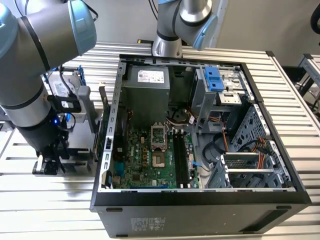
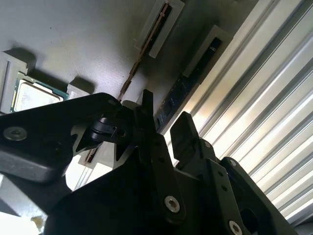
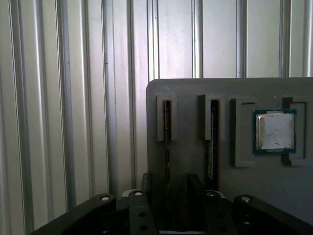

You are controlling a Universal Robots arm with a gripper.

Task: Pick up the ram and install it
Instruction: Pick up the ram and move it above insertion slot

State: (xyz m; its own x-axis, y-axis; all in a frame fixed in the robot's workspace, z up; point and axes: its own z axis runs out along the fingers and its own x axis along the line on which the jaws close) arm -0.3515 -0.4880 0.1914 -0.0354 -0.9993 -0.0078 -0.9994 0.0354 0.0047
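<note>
At the exterior view's left, outside the open computer case point(image 1: 112, 130), the arm bends over the slatted table point(image 1: 30, 200) with its gripper point(image 1: 47, 167) pointing down at a grey holder block point(image 3: 186, 93). That block keeps the ram point(image 3: 167, 132) standing on its long edge in a narrow groove, which leaves both flat faces free for a pinch from above. A second stick point(image 3: 213, 142) stands in the neighbouring groove, and a processor chip point(image 3: 275, 131) lies flat in a pocket beyond it.

In both wrist views the pincer is spread. Its fingers point(image 2: 185, 129) sit one on each side of the stick farther from the chip, a gap shows at either face, and nothing is held. How deep they reach along the board I cannot tell. Room looks tight on the inner side, where one finger has to fit between the two sticks. The outer finger has only the block's edge and bare table beside it.

Moving right, the case's side wall rises as a raised edge between the holder and the motherboard point(image 1: 142, 160). Past the processor socket point(image 1: 159, 145) lie the long black memory slots point(image 1: 181, 155), which look vacant and are open from above. Farther right, cables point(image 1: 240, 147) and the metal drive cage point(image 1: 250, 135) crowd that flank.
</note>
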